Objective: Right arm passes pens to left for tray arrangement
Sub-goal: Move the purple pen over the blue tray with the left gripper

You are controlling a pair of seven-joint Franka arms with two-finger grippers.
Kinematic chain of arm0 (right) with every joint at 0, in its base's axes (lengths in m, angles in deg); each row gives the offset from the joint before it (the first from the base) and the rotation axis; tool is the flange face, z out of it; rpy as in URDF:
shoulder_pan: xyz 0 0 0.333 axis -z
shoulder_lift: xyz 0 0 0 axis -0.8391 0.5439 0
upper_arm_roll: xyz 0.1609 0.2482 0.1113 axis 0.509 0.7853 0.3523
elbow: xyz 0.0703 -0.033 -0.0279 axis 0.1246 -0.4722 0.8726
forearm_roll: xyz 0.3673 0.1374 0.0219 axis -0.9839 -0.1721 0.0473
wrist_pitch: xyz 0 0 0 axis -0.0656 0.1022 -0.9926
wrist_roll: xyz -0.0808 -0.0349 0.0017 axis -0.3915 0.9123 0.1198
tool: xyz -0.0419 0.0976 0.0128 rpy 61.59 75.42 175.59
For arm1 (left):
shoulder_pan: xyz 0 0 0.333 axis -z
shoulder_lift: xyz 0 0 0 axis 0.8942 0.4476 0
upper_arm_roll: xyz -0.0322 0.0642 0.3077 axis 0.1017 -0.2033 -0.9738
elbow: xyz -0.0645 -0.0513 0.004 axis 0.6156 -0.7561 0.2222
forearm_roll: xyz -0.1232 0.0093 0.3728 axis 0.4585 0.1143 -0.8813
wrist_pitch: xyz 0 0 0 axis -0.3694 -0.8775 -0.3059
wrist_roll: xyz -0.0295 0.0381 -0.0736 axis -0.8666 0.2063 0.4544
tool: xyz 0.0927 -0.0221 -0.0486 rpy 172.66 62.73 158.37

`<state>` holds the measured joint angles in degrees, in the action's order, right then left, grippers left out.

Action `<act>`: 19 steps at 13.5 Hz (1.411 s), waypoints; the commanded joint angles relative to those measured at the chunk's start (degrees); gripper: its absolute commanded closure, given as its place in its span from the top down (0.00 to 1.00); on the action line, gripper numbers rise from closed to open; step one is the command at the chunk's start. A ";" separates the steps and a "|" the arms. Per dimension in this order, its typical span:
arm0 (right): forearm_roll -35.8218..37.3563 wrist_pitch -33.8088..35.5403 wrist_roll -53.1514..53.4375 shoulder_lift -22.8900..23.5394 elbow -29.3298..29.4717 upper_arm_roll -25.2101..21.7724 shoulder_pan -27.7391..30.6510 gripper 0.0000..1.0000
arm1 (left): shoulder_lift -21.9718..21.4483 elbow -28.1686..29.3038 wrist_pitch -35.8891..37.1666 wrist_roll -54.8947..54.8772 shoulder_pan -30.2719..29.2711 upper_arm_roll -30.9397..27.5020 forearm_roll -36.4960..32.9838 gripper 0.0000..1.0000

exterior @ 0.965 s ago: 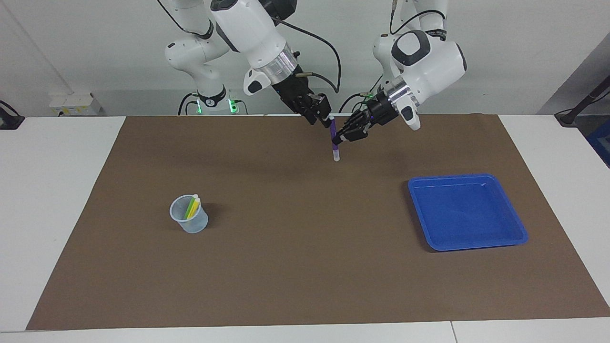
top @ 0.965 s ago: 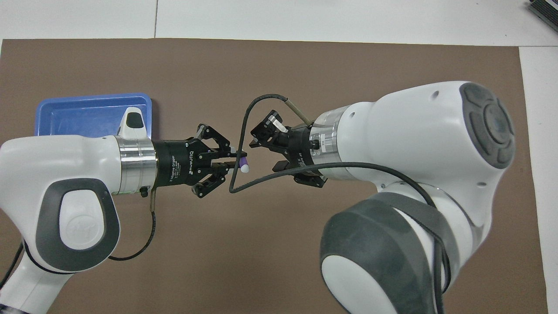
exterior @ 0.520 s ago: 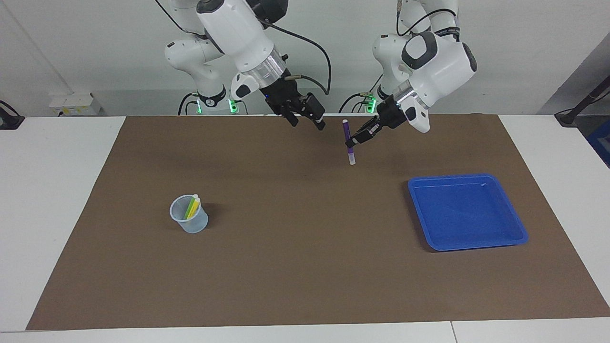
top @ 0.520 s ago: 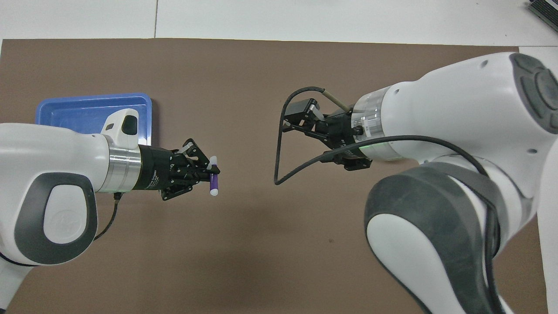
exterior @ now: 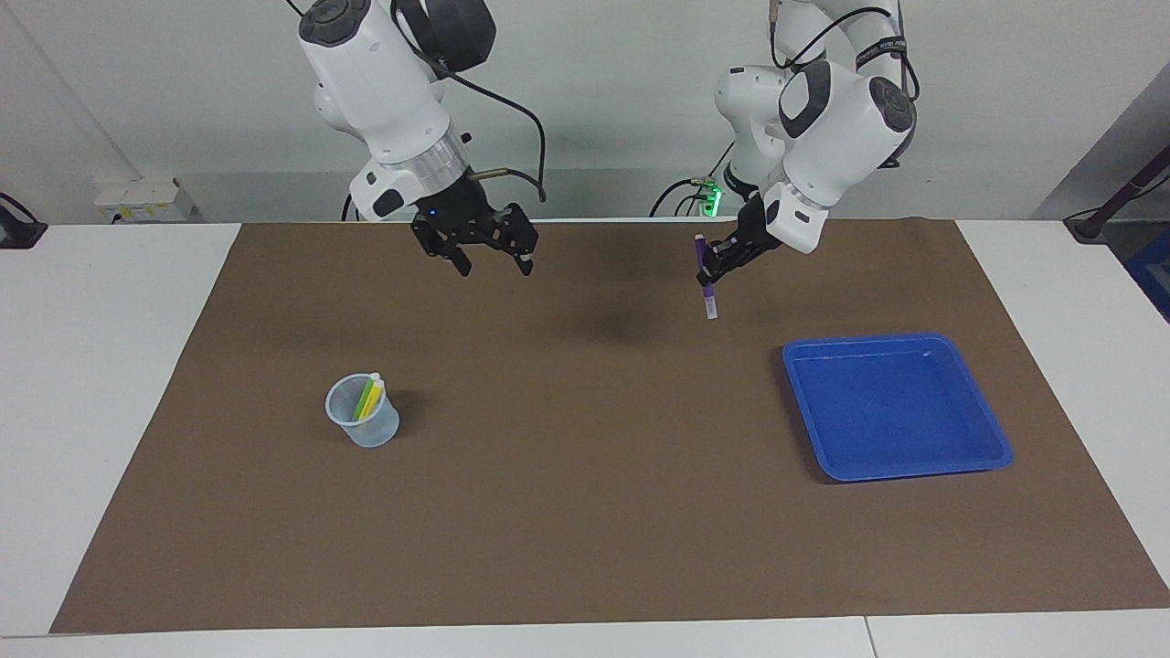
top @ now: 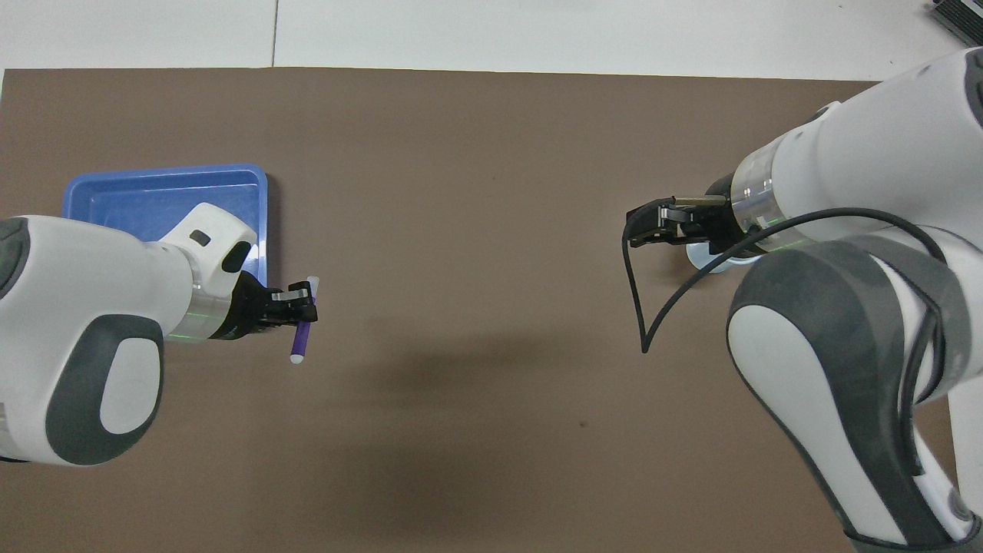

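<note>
My left gripper (exterior: 711,267) hangs over the brown mat (exterior: 585,512) beside the blue tray (exterior: 992,429), wrist angled down, fingers clamped on the purple pen (exterior: 706,283). The pen lies near level, whitish end out to the side of the fingers, clear of the worktop (exterior: 119,384). The right gripper (exterior: 494,262) is up over the mat, wrist bent downward, fingers spread wide and holding nothing. The cup (exterior: 363,411) with the yellow pen (exterior: 372,396) and green pen (exterior: 364,398) stands below those fingers on the mat. A second ago both grippers met at the pen mid-table; since then the right has let go and swung toward its own end, and the left has carried the pen toward the tray.
</note>
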<state>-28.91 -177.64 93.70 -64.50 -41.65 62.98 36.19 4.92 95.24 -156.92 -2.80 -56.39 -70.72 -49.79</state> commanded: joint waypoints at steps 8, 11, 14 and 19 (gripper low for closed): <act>18.60 -10.80 -23.33 5.05 -7.25 0.56 1.26 1.00 | 11.82 3.35 -24.10 -22.57 -11.94 0.16 -6.13 0.00; 23.34 -15.27 -29.23 5.85 -10.58 0.56 2.22 0.93 | 16.38 2.73 -29.63 -23.10 -13.87 0.16 -6.13 0.00; 25.02 -16.34 -30.29 6.82 -12.17 0.65 2.41 0.85 | 20.95 1.86 -33.86 -25.64 -14.93 0.16 -6.13 0.00; 26.08 -17.49 -32.58 6.47 -14.54 0.56 2.49 0.61 | 21.23 1.85 -32.64 -25.12 -14.58 0.51 -5.43 0.00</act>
<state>-4.14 -193.59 62.55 -57.19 -54.66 63.05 37.88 25.55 97.82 -189.98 -28.20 -70.72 -70.66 -54.65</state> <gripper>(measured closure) 0.308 0.819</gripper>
